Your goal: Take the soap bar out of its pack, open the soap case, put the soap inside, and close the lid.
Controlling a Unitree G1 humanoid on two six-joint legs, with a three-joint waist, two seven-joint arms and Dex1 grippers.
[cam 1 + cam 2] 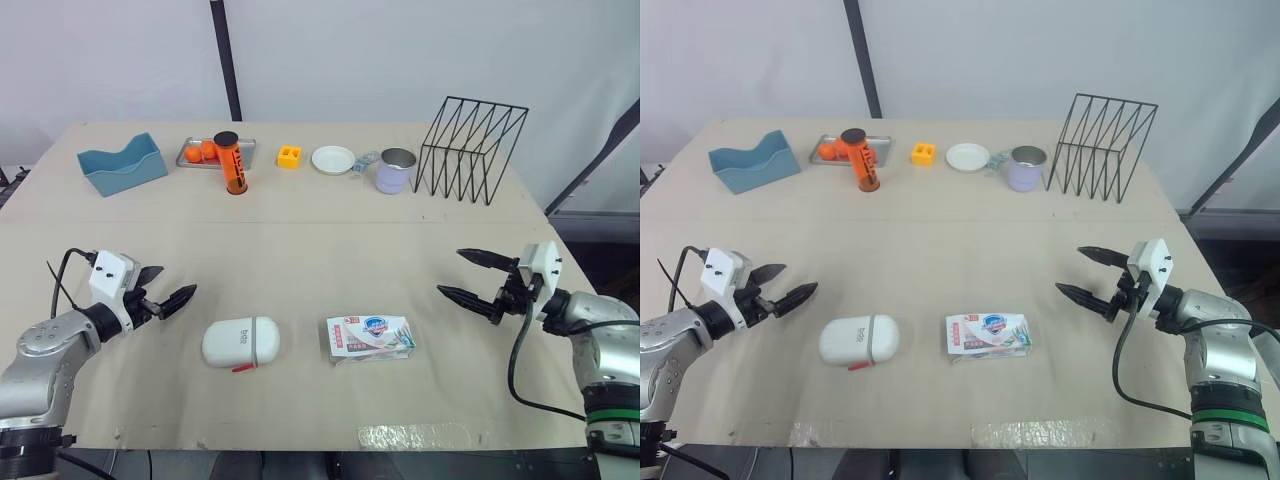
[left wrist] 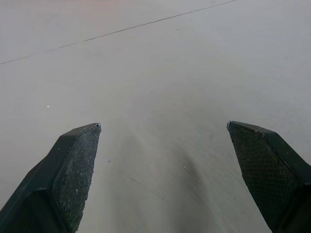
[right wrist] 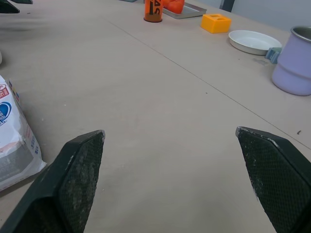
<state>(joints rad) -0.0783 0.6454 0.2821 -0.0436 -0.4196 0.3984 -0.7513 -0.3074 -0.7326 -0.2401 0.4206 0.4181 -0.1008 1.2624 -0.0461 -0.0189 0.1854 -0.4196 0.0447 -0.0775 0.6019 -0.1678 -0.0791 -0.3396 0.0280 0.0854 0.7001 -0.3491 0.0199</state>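
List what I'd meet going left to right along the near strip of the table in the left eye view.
left gripper, open → white soap case, lid closed → soap pack, lying flat → right gripper, open

Bare table [image 1: 300, 240] all around soap case [image 1: 241, 342] and soap pack [image 1: 369, 338]

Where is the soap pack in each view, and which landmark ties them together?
Left eye view: soap pack front centre, right of the soap case.
Right eye view: soap pack in the same spot.
Left wrist view: left gripper open over the table.
Right wrist view: soap pack partly cut off, beside the open right gripper.
Shared landmark: yellow block at the table's far side.
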